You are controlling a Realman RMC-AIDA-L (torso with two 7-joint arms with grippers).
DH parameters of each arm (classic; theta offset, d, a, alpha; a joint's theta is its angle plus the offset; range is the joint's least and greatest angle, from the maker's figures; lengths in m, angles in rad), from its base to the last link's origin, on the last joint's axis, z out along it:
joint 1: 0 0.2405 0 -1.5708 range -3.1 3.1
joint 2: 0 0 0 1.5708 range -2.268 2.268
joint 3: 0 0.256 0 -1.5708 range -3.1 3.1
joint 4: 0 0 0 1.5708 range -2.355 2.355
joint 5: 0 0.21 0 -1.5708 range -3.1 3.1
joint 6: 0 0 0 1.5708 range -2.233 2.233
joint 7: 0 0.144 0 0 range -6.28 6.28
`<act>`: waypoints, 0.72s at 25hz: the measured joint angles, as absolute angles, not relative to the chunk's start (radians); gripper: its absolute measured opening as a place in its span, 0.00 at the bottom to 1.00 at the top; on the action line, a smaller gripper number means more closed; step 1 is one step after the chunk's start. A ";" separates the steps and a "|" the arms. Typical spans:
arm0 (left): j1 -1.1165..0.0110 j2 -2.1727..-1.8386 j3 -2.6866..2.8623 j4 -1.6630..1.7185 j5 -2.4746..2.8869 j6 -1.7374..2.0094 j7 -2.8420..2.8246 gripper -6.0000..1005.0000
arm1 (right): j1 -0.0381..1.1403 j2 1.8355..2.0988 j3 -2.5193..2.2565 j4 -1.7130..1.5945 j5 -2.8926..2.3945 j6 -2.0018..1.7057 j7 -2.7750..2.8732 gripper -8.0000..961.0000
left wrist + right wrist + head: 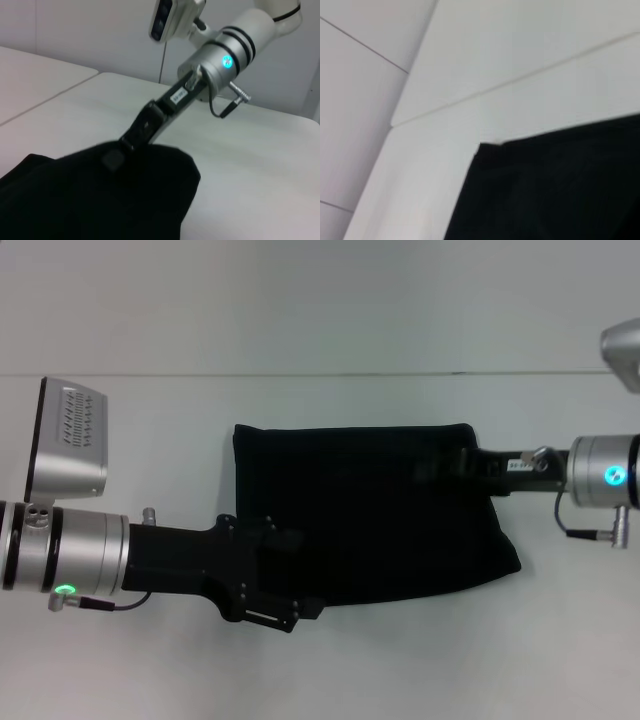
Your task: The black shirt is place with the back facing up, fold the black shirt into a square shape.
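The black shirt (380, 510) lies folded in a rough rectangle in the middle of the white table, its lower right corner sticking out. My left gripper (288, 608) reaches in from the left and overlaps the shirt's lower left edge. At the shirt's upper right corner my right gripper (462, 465) comes in from the right. In the left wrist view this right gripper (117, 152) is shut on the black shirt (100, 200), whose fabric rises to meet its tip. The right wrist view shows only a corner of the black shirt (560, 190) on the table.
The white table (320, 670) stretches all round the shirt, and its far edge (320, 373) meets a pale wall. A silver camera housing (70, 440) sits on my left forearm. Part of another grey housing (622, 350) shows at the upper right.
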State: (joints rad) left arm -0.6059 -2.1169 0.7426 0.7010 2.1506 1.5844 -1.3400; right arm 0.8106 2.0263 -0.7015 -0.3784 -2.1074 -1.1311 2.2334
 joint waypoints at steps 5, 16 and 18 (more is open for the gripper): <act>-0.606 -2.117 0.738 0.700 2.151 1.574 -1.342 0.94 | 0.796 2.010 -0.697 -0.419 -2.084 -1.172 2.231 0.10; -0.606 -2.120 0.736 0.698 2.146 1.568 -1.381 0.94 | 0.784 1.958 -0.693 -0.463 -2.086 -1.256 2.230 0.10; -0.605 -2.122 0.736 0.698 2.144 1.568 -1.387 0.94 | 0.777 1.958 -0.705 -0.457 -2.101 -1.240 2.230 0.10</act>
State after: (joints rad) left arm -0.6049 -2.1218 0.7362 0.6978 2.1441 1.5676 -1.3871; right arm 0.7766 1.9581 -0.7048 -0.4573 -2.1009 -1.2403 2.2304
